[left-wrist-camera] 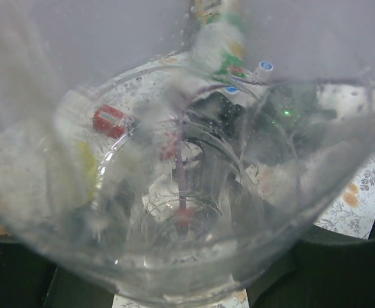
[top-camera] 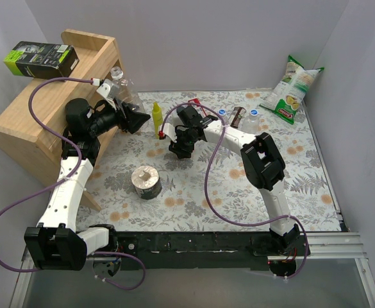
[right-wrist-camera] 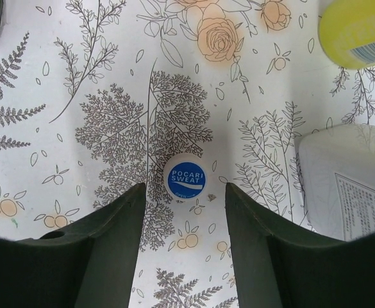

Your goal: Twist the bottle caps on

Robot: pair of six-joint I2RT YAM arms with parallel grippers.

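Note:
A clear bottle (top-camera: 122, 86) is held up by the wooden box with my left gripper (top-camera: 131, 110) shut on it. Its see-through wall (left-wrist-camera: 174, 192) fills the left wrist view, with my black fingers (left-wrist-camera: 341, 263) at the bottom corners. A blue bottle cap (right-wrist-camera: 184, 178) printed with white letters lies flat on the floral cloth. My right gripper (right-wrist-camera: 184, 192) points down over it, open, and the cap sits just ahead of the gap between the fingertips, touching neither. From above, the right gripper (top-camera: 181, 149) hides this cap. Two more bottles (top-camera: 222, 114) (top-camera: 254, 116) with blue caps stand at the back.
A slim yellow bottle (top-camera: 156, 117) (right-wrist-camera: 357, 29) and a white bottle (right-wrist-camera: 347, 183) stand close to the right gripper. A tape roll (top-camera: 147, 181) sits mid-table. A wooden box (top-camera: 46, 109) with a black carton (top-camera: 40, 58) fills the back left. A snack bag (top-camera: 293, 90) leans at the back right.

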